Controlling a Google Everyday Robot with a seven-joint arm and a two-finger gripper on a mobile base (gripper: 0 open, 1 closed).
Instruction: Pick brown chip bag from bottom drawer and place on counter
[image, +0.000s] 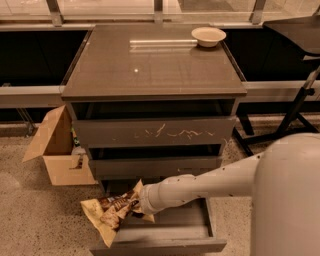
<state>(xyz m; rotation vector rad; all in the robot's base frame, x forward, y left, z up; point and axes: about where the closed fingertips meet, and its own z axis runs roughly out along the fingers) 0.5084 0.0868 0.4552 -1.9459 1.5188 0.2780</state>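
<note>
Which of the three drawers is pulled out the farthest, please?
The bottom drawer: its floor shows, while the top drawer and middle drawer sit barely ajar. The claw holds the brown chip bag at its right edge.

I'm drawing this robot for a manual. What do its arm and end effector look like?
The arm is a smooth off-white tube dotted with small dark holes, widening into a large rounded shell. No cables or markings show. The end effector, at the arm's tip beside the chip bag over the bottom drawer, looks the same off-white.
</note>
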